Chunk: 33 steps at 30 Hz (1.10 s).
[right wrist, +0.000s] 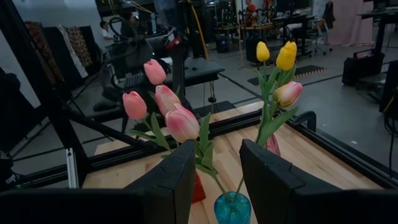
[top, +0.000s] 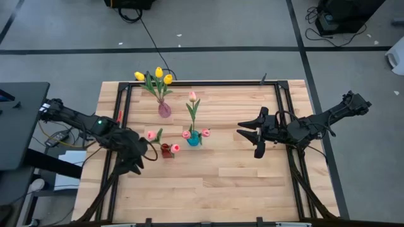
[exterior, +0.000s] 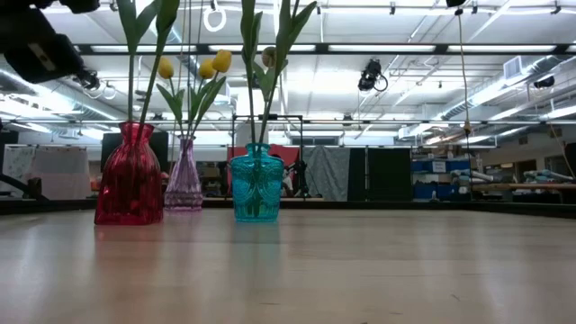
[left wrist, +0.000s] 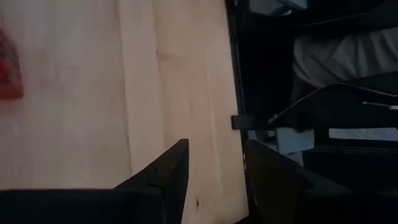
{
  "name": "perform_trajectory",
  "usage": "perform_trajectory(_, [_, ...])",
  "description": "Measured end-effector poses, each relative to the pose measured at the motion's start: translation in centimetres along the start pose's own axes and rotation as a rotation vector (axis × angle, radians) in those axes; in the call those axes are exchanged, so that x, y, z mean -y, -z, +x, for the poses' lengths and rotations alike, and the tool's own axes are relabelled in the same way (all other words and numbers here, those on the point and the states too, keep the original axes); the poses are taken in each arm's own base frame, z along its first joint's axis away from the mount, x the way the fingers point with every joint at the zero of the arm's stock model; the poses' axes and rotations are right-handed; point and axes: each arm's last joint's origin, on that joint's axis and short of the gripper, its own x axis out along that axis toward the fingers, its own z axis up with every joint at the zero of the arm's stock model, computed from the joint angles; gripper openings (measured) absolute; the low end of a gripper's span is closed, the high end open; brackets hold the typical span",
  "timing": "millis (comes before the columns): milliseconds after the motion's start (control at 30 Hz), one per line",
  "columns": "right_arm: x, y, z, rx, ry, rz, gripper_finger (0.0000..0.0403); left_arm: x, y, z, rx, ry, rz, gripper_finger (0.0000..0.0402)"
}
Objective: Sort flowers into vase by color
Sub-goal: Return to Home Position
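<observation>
Yellow and pink flowers [exterior: 220,61], stems upright in vases [exterior: 130,175], heads up

Three vases grouped left of centre on the tabletop [top: 240,189], each holding flowers [top: 159,73], rear vase [top: 164,110] farthest back, centre vase [top: 193,139] forward and right, left vase [top: 166,151] just beside it, apparently nearest, left gripper [top: 137,162] alongside, right gripper [top: 245,129] well apart rightward.

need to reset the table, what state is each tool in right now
Left tool: open, holding nothing, beside the red vase.
Right tool: open, holding nothing, over the right half of the table.
</observation>
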Motion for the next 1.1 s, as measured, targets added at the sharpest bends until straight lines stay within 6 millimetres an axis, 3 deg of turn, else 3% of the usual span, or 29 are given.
perform_trajectory(267, [0.0,0.0,0.0,0.000,0.000,0.001,0.0140,1.0,-0.1,-1.3,0.097,0.126,0.118,0.0163])
perform_trajectory(467, [0.0,0.0,0.0,0.001,0.000,0.001,0.0140,3.6,-0.8,-5.8,0.369,0.211,0.308,0.0163])
perform_trajectory(633, [0.0,0.0,0.0,0.001,0.000,0.001,0.0140,4.4,-0.2,-10.0,0.568,-0.083,0.359,0.0163])
perform_trajectory(767, [0.0,0.0,0.0,0.000,-0.001,-0.001,0.0140,4.0,0.5,-12.0,0.684,-0.338,0.317,0.0163])
perform_trajectory(900, [0.1,-0.4,-0.7,0.010,-0.021,-0.070,0.0140,3.9,0.5,-12.2,0.736,-0.378,0.336,0.0163])
perform_trajectory(1100, [1.9,-3.1,-4.3,0.143,-0.031,-0.064,0.0140,2.4,0.8,-9.8,0.785,-0.382,0.391,0.0163])
